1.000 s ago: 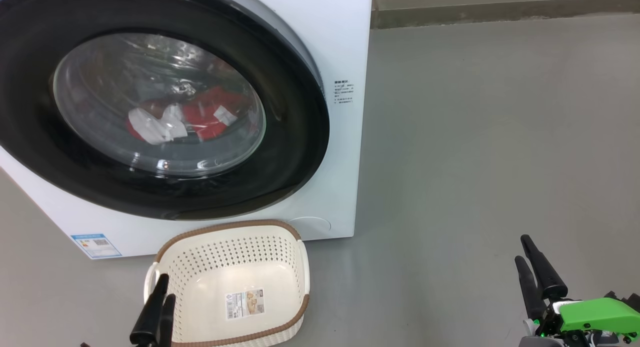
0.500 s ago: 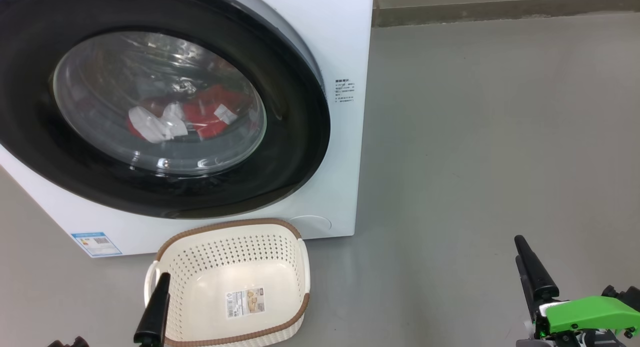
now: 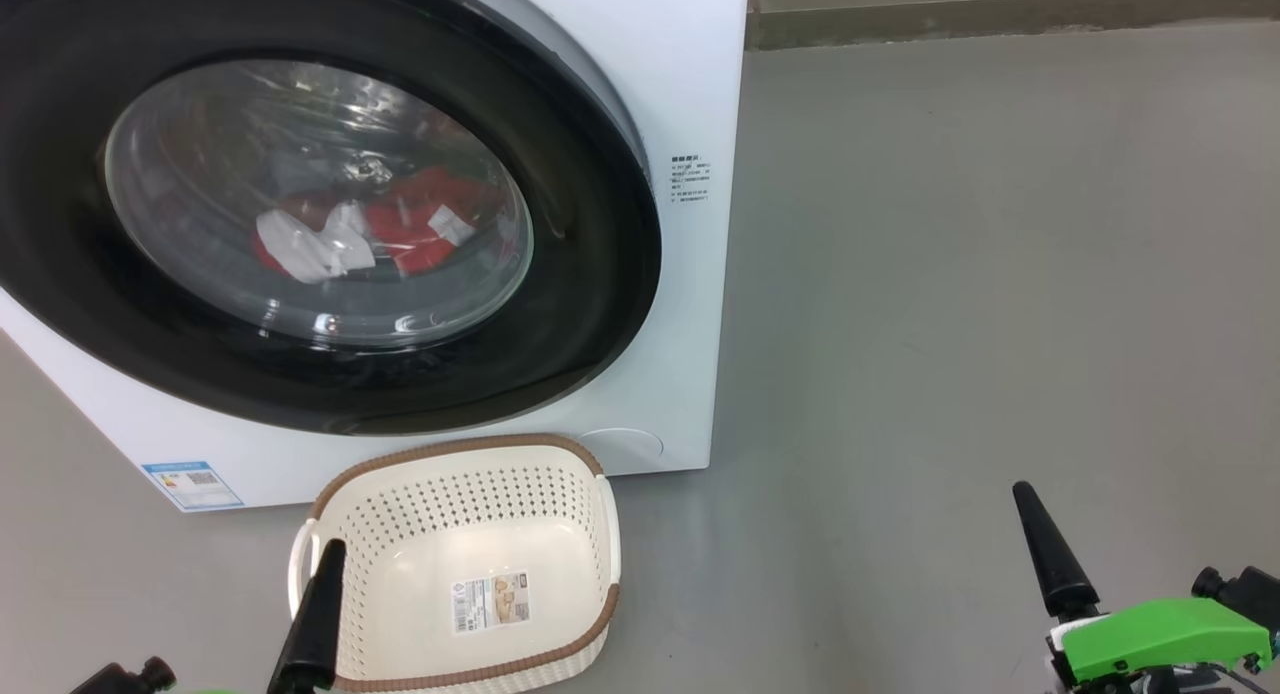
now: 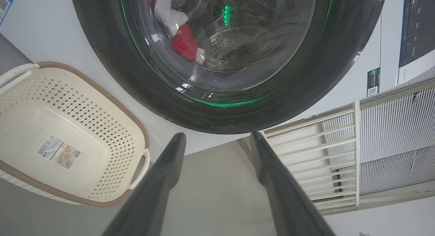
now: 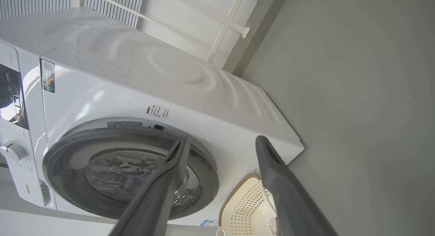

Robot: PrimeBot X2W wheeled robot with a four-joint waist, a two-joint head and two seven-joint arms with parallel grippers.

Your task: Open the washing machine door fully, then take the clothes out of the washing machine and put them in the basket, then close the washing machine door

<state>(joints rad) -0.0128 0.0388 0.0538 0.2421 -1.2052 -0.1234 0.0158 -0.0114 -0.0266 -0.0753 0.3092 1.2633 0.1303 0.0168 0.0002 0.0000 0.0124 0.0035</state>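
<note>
Washing machine door (image 3: 320,314) is closed in the head view, with red and white clothes (image 3: 415,224) behind the glass inside the washing machine (image 3: 690,94). The basket (image 3: 470,499) sits on the floor (image 3: 950,274) just in front, paper label on its bottom. Left wrist view: left end effector (image 4: 217,135) released, fingers wide apart, aimed at the door's lower rim. Right wrist view: right end effector (image 5: 223,138) released too, pointing toward door and basket, well apart from both.

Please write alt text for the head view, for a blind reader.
A white washing machine with its round black-rimmed door shut; red and white clothes show through it. An empty cream basket sits on the floor before it. The left gripper overlaps the basket's left edge; the right gripper is at lower right.
</note>
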